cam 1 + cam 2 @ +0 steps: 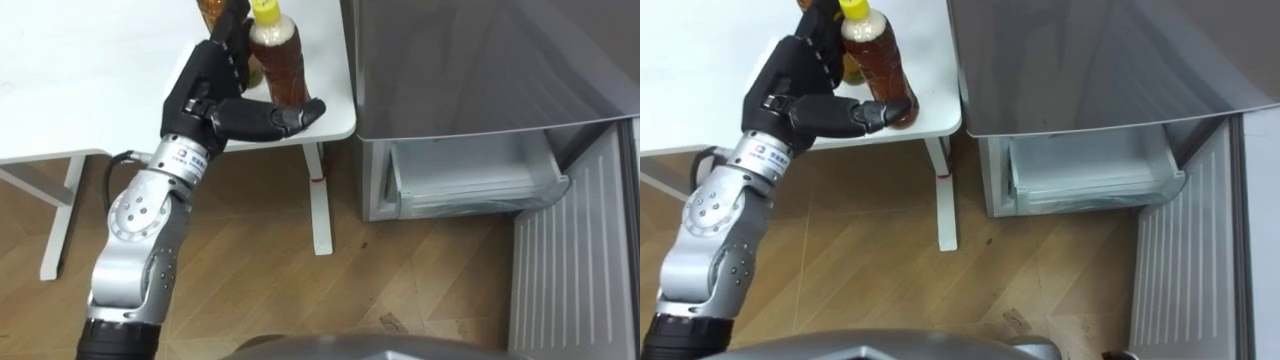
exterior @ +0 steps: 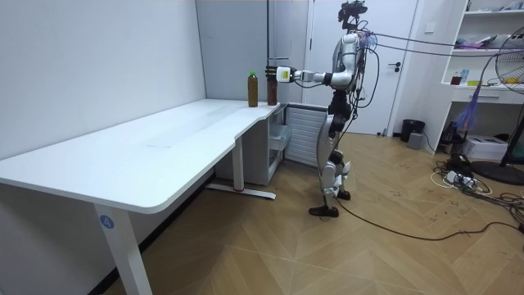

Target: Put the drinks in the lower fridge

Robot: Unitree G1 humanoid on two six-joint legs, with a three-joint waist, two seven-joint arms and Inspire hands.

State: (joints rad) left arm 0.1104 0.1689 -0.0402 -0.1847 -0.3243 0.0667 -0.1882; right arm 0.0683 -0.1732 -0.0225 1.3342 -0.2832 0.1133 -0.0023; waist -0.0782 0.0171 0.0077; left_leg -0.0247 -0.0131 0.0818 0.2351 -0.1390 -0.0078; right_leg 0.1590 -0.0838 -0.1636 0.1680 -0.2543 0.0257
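Observation:
A tea bottle [image 1: 280, 65] with a yellow cap stands upright near the corner of the white table [image 1: 80, 80]. A second bottle [image 1: 211, 10] of amber drink stands just behind it, partly hidden by my left hand [image 1: 215, 95]. That hand is open around the near bottle, with its fingers pointing level forward past the bottle's left side and the thumb stretched across the front of its base. To the right the grey fridge [image 1: 480, 60] has its lower door [image 1: 570, 270] swung open and a pale drawer [image 1: 470, 175] showing. In the room view I stand by the fridge with that arm stretched out to the bottles [image 2: 271, 88].
The table's white leg and foot [image 1: 320, 200] stand on the wood floor between the table corner and the fridge. The open lower door takes up the floor at the right. A long stretch of bare tabletop [image 2: 164, 147] runs away from the bottles.

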